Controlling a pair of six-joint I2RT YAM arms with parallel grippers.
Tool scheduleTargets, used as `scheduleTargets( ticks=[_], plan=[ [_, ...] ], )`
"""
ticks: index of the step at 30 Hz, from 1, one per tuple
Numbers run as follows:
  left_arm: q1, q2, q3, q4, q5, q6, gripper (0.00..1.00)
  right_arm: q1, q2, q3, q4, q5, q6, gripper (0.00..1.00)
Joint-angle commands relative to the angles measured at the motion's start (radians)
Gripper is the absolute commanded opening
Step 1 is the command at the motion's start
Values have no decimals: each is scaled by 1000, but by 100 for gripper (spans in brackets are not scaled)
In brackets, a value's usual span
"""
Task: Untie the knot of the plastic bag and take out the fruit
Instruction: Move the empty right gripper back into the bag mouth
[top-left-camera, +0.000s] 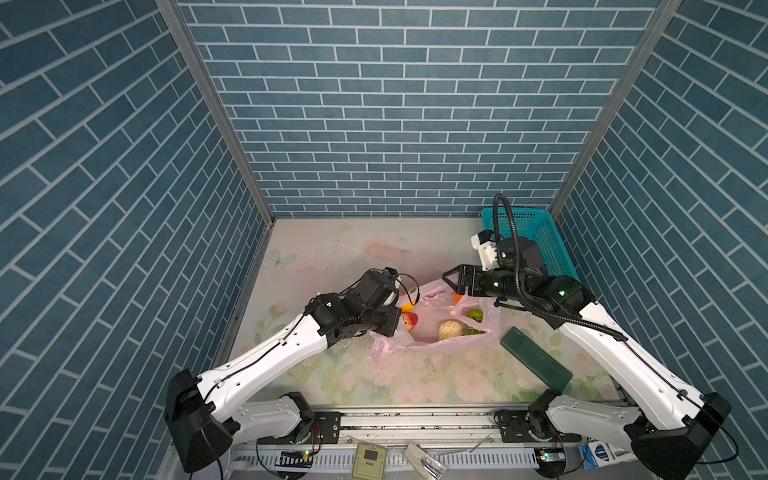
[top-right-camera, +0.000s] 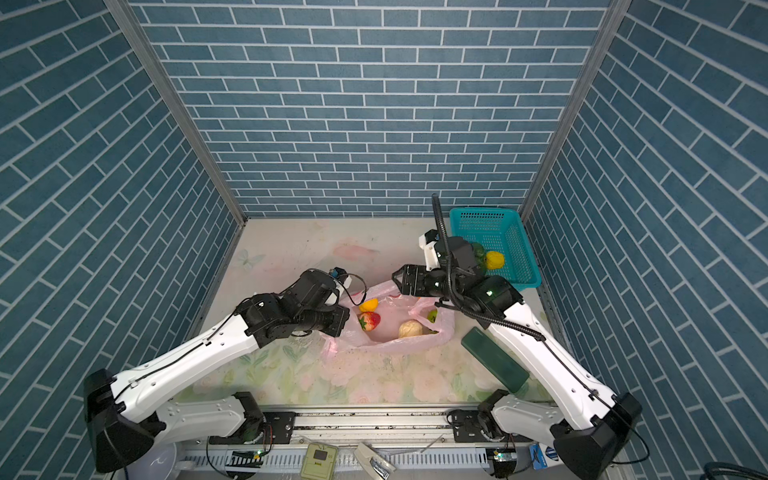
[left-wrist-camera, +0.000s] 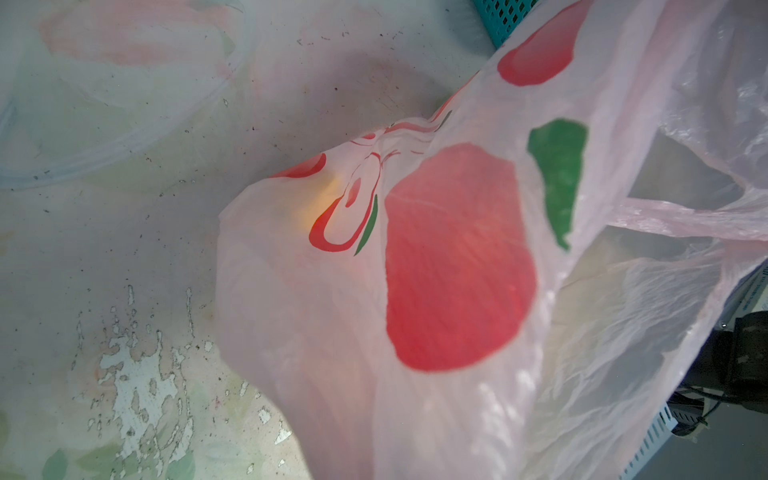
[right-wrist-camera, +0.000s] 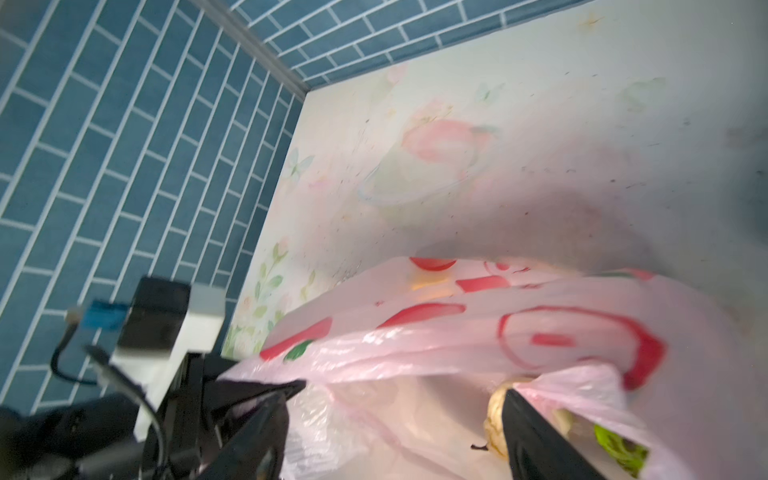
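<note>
The pink plastic bag (top-left-camera: 432, 340) (top-right-camera: 386, 338) lies on the table with its mouth wide open. No knot shows in any view. Inside it are fruit: a red-yellow one (top-left-camera: 409, 321), a cream one (top-left-camera: 450, 330) (right-wrist-camera: 496, 419), a green one (top-left-camera: 475, 316) and a yellow-orange one (top-right-camera: 368, 305). My left gripper (top-left-camera: 392, 326) is at the bag's left rim, shut on the plastic. In the left wrist view the bag (left-wrist-camera: 457, 257) covers the jaws. My right gripper (top-left-camera: 451, 284) (right-wrist-camera: 399, 399) hangs open over the bag's far rim, holding nothing.
A teal basket (top-right-camera: 505, 232) stands at the back right, holding a yellow fruit (top-right-camera: 494, 260) and a green one behind the right arm. A dark green block (top-left-camera: 536, 365) lies on the table to the right of the bag. Blue brick walls enclose three sides.
</note>
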Motion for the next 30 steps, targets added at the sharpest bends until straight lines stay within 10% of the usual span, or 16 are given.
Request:
scheduleTargets(
  ticks=[1, 22, 30],
  plan=[
    [7, 1, 28, -33, -9, 22, 0, 97, -22, -62, 10, 119, 54, 79],
    [12, -15, 20, 8, -16, -50, 0, 412, 207, -464, 446, 356, 178, 74],
    [12, 3, 35, -2, 33, -33, 0, 379, 283, -485, 580, 317, 239, 76]
  ],
)
